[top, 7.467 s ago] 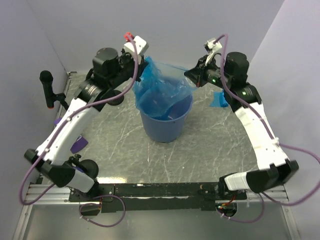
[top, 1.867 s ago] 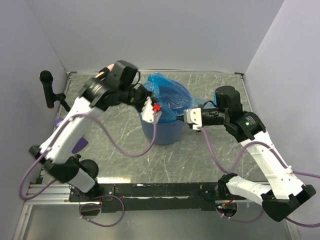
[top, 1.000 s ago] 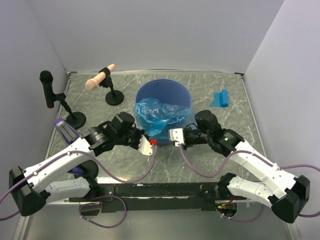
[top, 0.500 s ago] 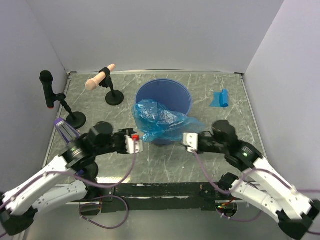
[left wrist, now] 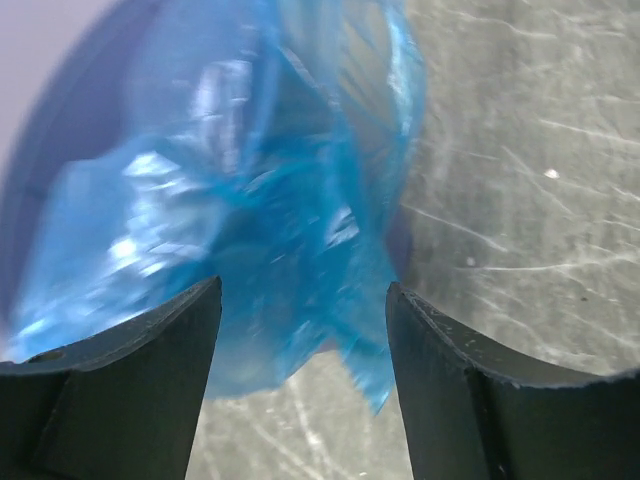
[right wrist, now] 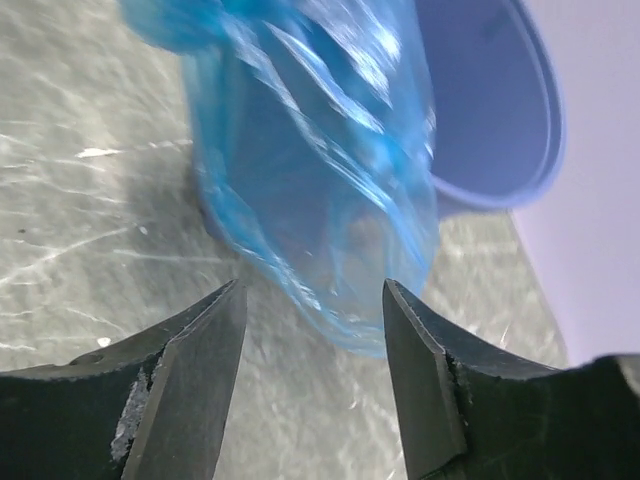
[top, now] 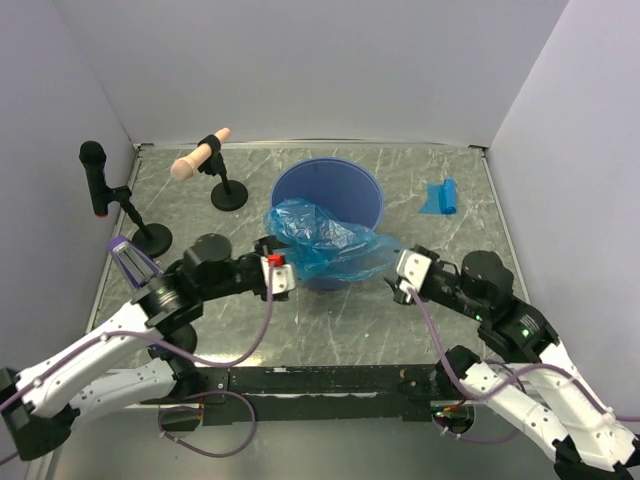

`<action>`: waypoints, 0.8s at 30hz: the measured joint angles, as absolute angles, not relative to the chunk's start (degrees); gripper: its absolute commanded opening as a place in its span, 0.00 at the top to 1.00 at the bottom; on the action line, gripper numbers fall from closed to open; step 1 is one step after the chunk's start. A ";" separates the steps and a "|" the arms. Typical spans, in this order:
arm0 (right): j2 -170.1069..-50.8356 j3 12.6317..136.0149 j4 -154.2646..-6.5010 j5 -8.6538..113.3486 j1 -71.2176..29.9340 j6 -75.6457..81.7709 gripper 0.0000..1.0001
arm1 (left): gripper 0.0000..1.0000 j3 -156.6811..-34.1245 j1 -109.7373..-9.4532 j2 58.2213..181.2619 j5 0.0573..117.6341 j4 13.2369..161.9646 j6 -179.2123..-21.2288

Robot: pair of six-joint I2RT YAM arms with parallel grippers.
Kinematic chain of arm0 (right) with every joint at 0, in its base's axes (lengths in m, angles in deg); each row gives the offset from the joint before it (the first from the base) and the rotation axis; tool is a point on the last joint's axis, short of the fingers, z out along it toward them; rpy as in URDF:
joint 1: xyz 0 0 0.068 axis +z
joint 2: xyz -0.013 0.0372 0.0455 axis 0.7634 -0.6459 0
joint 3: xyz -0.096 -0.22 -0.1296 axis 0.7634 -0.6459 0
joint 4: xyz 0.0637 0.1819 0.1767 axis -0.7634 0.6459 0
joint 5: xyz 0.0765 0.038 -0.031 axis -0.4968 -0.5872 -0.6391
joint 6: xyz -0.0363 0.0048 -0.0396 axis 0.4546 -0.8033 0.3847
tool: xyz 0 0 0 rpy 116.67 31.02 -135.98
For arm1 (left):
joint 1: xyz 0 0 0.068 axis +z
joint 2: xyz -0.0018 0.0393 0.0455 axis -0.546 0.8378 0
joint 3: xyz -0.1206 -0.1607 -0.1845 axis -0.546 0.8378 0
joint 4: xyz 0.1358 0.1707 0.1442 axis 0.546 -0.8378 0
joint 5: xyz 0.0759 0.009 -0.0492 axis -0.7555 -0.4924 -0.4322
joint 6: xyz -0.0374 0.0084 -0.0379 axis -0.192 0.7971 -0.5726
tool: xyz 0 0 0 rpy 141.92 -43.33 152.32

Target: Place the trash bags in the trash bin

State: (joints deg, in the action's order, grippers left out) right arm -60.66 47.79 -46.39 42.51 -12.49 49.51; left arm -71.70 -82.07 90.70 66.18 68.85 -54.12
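Far left: two stands, one with a black microphone [top: 92,165], one with a beige microphone [top: 200,155]. Left gripper [left wrist: 303,300] spread wide, gripping nothing, just short of the blue film. One large trash bag [top: 325,240] slumped over the near rim of the single trash bin [top: 335,185], partly outside. Right gripper [right wrist: 312,300] likewise parted and empty. Second bag, a small packet [top: 440,197], flat on the table [top: 420,340], far right.

Glossy, crinkled translucent-blue film forms the trash bag [top: 330,245]; smooth rigid plastic, the trash bin [top: 340,185]; veined stone-look, the tabletop [top: 330,320].
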 measured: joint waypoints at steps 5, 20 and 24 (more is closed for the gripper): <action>-65.88 47.81 -47.55 42.30 -19.92 47.18 0.36 | 0.39 -71.70 -84.19 95.23 66.20 71.32 -55.41; -76.26 48.18 -54.41 31.00 -29.15 46.65 0.63 | 0.99 -72.01 -85.21 102.14 64.63 76.02 -59.14; -77.60 48.18 -55.96 29.68 -29.50 45.62 0.91 | 0.99 -73.91 -85.21 101.46 63.62 73.53 -59.39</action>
